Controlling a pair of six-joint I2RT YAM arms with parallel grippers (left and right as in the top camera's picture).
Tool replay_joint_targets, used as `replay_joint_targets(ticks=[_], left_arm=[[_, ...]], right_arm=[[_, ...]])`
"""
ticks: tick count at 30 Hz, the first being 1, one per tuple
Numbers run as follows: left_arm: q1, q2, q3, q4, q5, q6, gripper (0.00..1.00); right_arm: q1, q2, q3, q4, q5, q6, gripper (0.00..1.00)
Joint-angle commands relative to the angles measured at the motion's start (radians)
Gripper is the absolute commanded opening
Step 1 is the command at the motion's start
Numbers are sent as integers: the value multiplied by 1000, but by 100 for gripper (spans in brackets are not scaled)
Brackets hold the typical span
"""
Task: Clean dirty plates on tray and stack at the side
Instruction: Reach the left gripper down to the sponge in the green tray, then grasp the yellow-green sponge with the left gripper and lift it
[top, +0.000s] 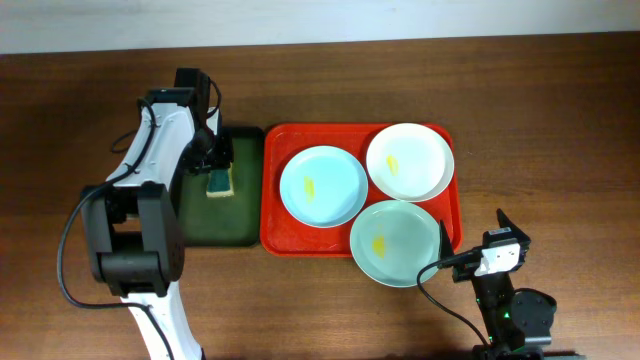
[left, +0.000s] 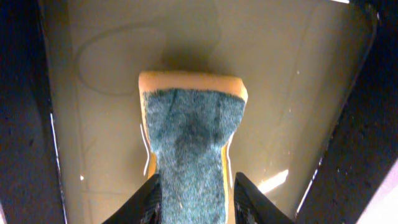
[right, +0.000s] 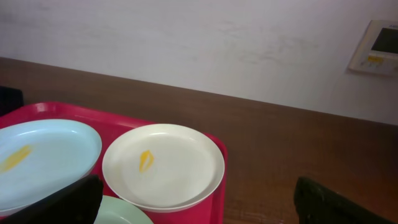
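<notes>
An overhead view is showing a red tray (top: 275, 235) sitting on a brown wooden desk (top: 560, 110). The tray is carrying three round plates, each with a yellow smear at its centre. A pale blue plate (top: 322, 185) is on the left, a cream-white plate (top: 409, 161) at the far right, and a pale green plate (top: 396, 242) at the near right, overhanging the tray's near rim. Just left of the red tray, a dark green tray (top: 225, 225) is holding a sponge (top: 219, 181), with the left arm reaching over it.

The left wrist view is showing no grip yet. The left fingers (left: 149, 202) are part open above the yellow sponge, with its green scouring face toward the camera. The plates are lying well apart from these fingers, on the red tray.

The right wrist view is adding a pale wall (right: 186, 37) and a white wall panel (right: 376, 46). The right fingers (right: 336, 205) are spread wide, holding nothing, near the red tray's near right corner. The cream-white plate is lying beyond them, and the green plate's edge is just beside one finger.
</notes>
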Motion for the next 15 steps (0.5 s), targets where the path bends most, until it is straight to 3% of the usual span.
replay_joint_targets(ticks=[1, 15], left_arm=[[0, 21, -32, 25, -15, -21, 37], [1, 23, -87, 84, -15, -21, 35]], right_arm=[[6, -4, -5, -6, 6, 11, 98], [6, -4, -5, -6, 6, 11, 99]])
